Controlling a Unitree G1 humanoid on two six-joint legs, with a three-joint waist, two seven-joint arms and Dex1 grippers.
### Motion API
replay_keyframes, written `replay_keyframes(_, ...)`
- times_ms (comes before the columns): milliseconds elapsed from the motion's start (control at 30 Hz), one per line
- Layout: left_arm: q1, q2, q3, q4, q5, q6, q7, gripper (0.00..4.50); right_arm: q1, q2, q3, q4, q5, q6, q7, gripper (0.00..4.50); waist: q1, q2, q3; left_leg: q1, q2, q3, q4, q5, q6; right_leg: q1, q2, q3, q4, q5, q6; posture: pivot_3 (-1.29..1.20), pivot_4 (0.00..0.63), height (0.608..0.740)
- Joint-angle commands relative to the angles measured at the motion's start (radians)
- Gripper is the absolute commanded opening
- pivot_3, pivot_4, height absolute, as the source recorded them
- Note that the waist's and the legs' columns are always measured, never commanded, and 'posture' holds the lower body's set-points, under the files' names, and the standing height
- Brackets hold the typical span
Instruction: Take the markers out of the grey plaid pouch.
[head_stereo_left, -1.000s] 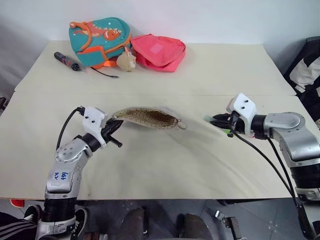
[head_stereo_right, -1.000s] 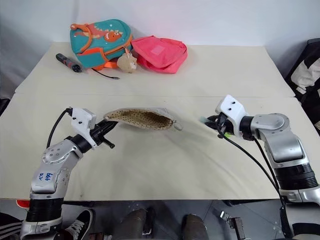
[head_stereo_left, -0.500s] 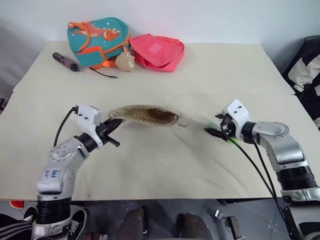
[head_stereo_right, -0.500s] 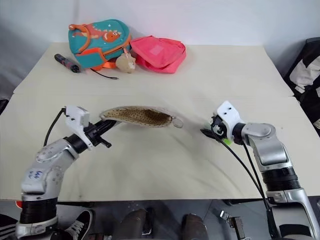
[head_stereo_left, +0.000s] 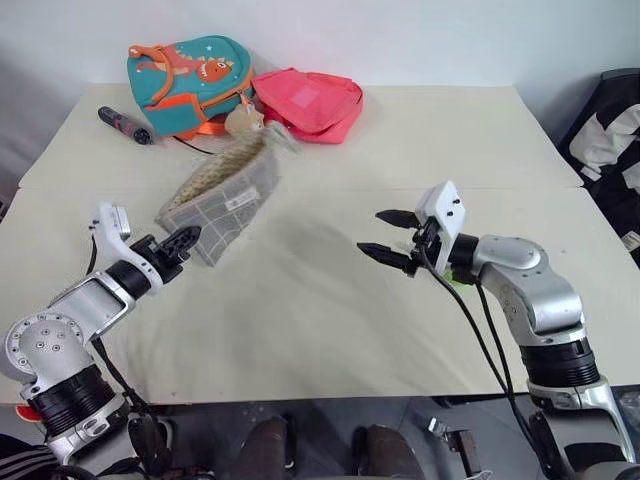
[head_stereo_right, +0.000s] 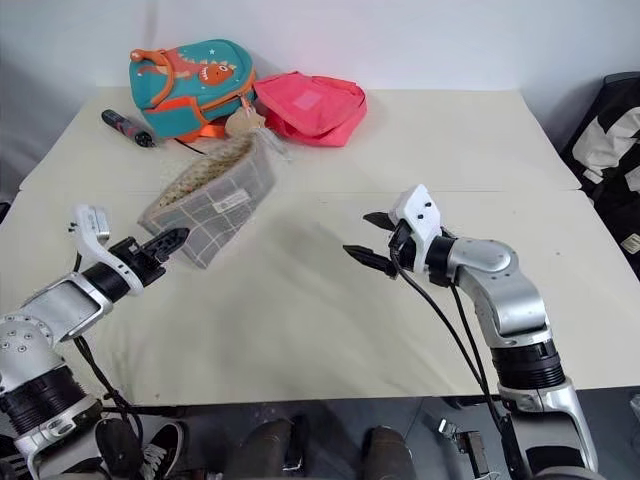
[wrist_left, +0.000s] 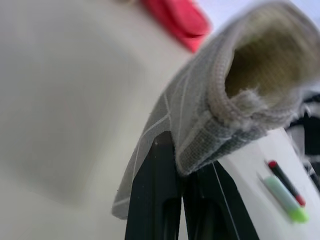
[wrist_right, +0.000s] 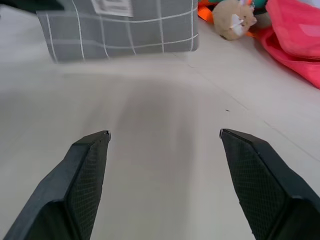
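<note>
Over the last second our left pincer (head_stereo_left: 183, 240), clamped on a corner of the grey plaid pouch (head_stereo_left: 222, 198), swung it up from level to slanting, mouth toward the backpack (head_stereo_left: 185, 70); our right pincer (head_stereo_left: 390, 238) let go and spread empty. The left wrist view alone showed two markers (wrist_left: 285, 193) already lying on the table (head_stereo_left: 330, 330)

The grey plaid pouch (head_stereo_left: 222, 196) is motion-blurred at its far end beside the teal backpack (head_stereo_left: 185, 80), so its ring pull cannot be made out. In the left wrist view the pouch's open mouth (wrist_left: 265, 65) is soft-focused, its interior unreadable, and the red marker (wrist_left: 286, 183) and green marker (wrist_left: 285, 199) beside it are blurred. The left pincer (head_stereo_left: 183, 240) grips the pouch's near corner, hiding that corner.
</note>
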Motion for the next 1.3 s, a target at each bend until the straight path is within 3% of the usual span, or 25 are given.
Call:
replay_keyframes(33, 0.025, -0.073, 0.067, -0.016, -0.074, 0.002, 0.106, 0.56, 0.007, 0.017, 0.027, -0.041, -0.003, -0.012, -0.008, 3.69, 0.000, 0.000, 0.000, 0.000, 0.000, 0.000, 0.000, 0.000, 0.000, 0.000, 0.000, 0.000, 0.000, 0.000, 0.000, 0.00, 0.150, 0.740)
replay_keyframes(267, 0.056, -0.028, 0.043, -0.058, -0.110, -0.062, 0.099, 2.66, -0.009, 0.007, 0.025, -0.012, -0.005, -0.027, 0.000, 3.69, 0.000, -0.001, 0.000, 0.000, 0.000, 0.001, 0.000, 0.000, -0.001, 0.000, 0.000, 0.002, 0.000, 0.000, 0.000, 0.00, 0.150, 0.740)
replay_keyframes(400, 0.148, 0.077, -0.070, -0.117, -0.039, -0.120, -0.004, 4.03, -0.009, 0.006, 0.027, 0.004, -0.009, -0.038, 0.003, 3.69, -0.001, -0.001, 0.000, 0.000, 0.000, 0.002, -0.001, -0.003, -0.005, -0.002, 0.001, 0.003, 0.000, 0.000, 0.000, 0.00, 0.150, 0.740)
replay_keyframes(467, 0.219, 0.133, -0.143, -0.160, 0.021, -0.191, -0.076, 4.48, -0.007, 0.006, 0.028, 0.006, -0.010, -0.043, 0.001, 3.69, -0.003, -0.001, 0.000, 0.001, 0.000, 0.003, -0.003, -0.003, -0.005, -0.002, 0.001, 0.003, -0.001, 0.000, 0.000, 0.00, 0.150, 0.740)
replay_keyframes(633, 0.460, 0.314, -0.314, -0.280, 0.273, -0.523, -0.364, 4.48, 0.025, -0.030, 0.006, 0.024, -0.016, -0.069, 0.013, 3.69, -0.004, -0.001, 0.000, 0.001, 0.001, 0.004, -0.007, -0.003, -0.008, -0.004, 0.002, 0.004, -0.003, 0.000, -0.001, 0.00, 0.150, 0.740)
replay_keyframes(833, 0.619, 0.325, -0.323, -0.325, 0.403, -0.886, -0.607, 4.48, 0.061, -0.101, -0.073, 0.071, 0.006, -0.094, 0.041, 3.69, 0.000, -0.001, 0.000, 0.000, 0.001, 0.005, -0.009, -0.005, -0.010, -0.005, -0.005, 0.005, -0.009, 0.000, -0.002, 0.00, 0.150, 0.740)
replay_keyframes(1067, 0.680, 0.297, -0.348, -0.270, 0.486, -1.072, -0.682, 4.48, 0.072, -0.090, -0.198, 0.233, 0.002, -0.265, 0.000, 3.69, -0.002, -0.001, 0.000, 0.001, 0.003, 0.005, -0.010, -0.005, -0.010, -0.004, -0.003, 0.003, -0.012, 0.000, -0.003, 0.00, 0.150, 0.740)
replay_keyframes(1300, 0.690, 0.291, -0.424, -0.269, 0.524, -1.124, -0.723, 4.48, -0.010, -0.108, -0.320, 0.556, -0.073, -0.393, -0.245, 3.69, -0.003, 0.000, 0.000, 0.001, 0.003, 0.006, -0.009, -0.002, -0.004, -0.004, -0.003, 0.002, -0.010, 0.000, -0.003, 0.00, 0.150, 0.740)
